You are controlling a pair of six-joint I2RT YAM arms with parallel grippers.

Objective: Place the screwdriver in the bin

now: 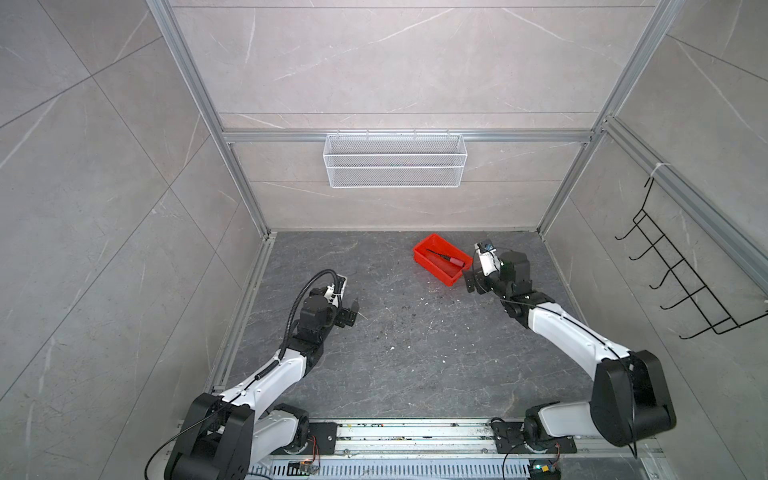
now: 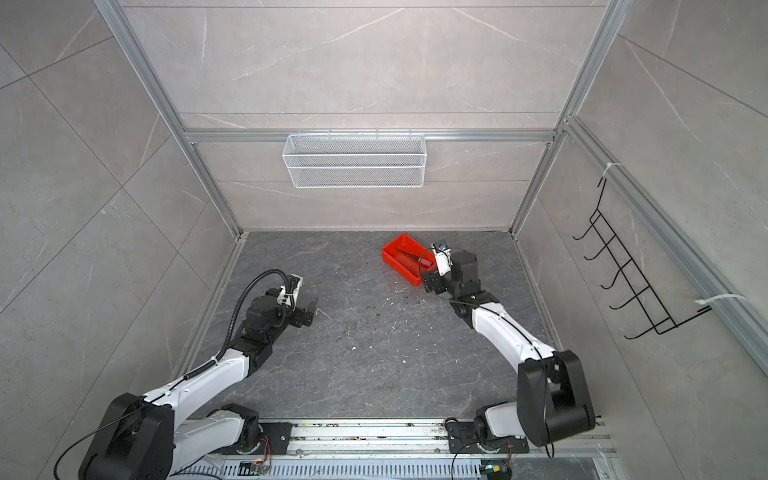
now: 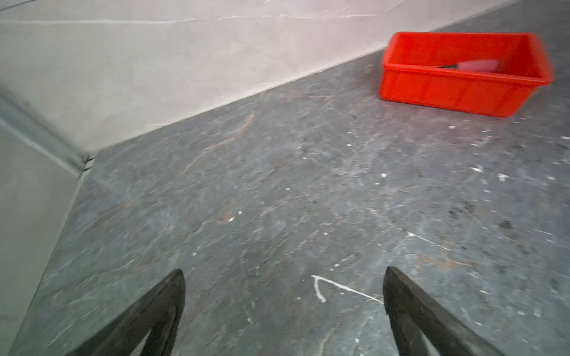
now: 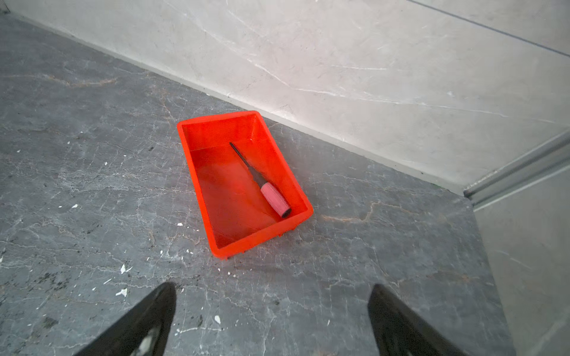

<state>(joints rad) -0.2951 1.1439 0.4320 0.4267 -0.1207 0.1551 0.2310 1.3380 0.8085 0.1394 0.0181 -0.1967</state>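
Note:
The red bin (image 1: 444,275) (image 2: 400,266) stands on the dark stone floor at the back right, close to the back wall. Inside it lies the screwdriver (image 1: 456,262) (image 2: 409,256), flat on the bin's floor, black shaft pointing to the far corner. The right wrist view shows the bin (image 4: 192,160) and the screwdriver (image 4: 274,198) along one long wall. My right gripper (image 1: 473,282) (image 4: 272,287) hangs just in front of the bin's near end, open and empty. My left gripper (image 1: 351,316) (image 3: 283,271) is open over bare floor at the left, far from the bin (image 3: 456,92).
A white wire mesh basket (image 1: 395,160) hangs on the back wall's rail. A black wire hook rack (image 1: 685,274) is fixed to the right wall. Aluminium frame posts stand in the corners, and both arm bases sit on the front rail (image 1: 415,436).

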